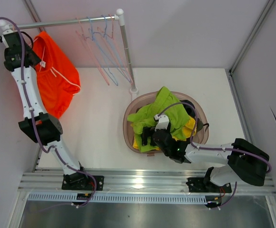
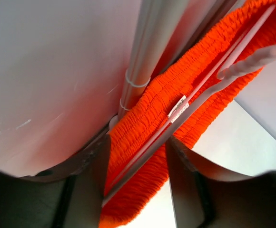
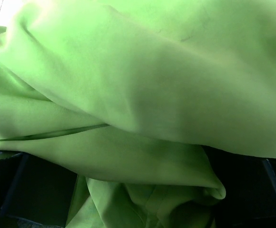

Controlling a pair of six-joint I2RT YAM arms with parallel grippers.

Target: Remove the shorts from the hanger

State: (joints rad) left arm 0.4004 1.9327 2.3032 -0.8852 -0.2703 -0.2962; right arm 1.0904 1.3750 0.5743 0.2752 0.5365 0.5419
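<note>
The bright orange shorts (image 1: 54, 80) hang from a hanger at the left end of the rail (image 1: 66, 21), white tag (image 1: 43, 63) showing. My left gripper (image 1: 33, 54) is up at their waistband. In the left wrist view its fingers (image 2: 93, 166) stand apart on either side of the gathered orange waistband (image 2: 152, 109) and the pink hanger bar (image 2: 195, 95). The lime green shorts (image 1: 169, 111) lie on top of yellow (image 1: 190, 127) and black (image 1: 191, 110) ones in the basket (image 1: 125, 126). My right gripper (image 1: 145, 137) is low over them, open, with green fabric (image 3: 152, 85) filling its view. I cannot make out the dark olive shorts.
Several empty hangers (image 1: 102, 52) hang toward the right end of the rail. The rail's upright post (image 1: 127, 52) stands just behind the basket. Walls close in on the left, back and right.
</note>
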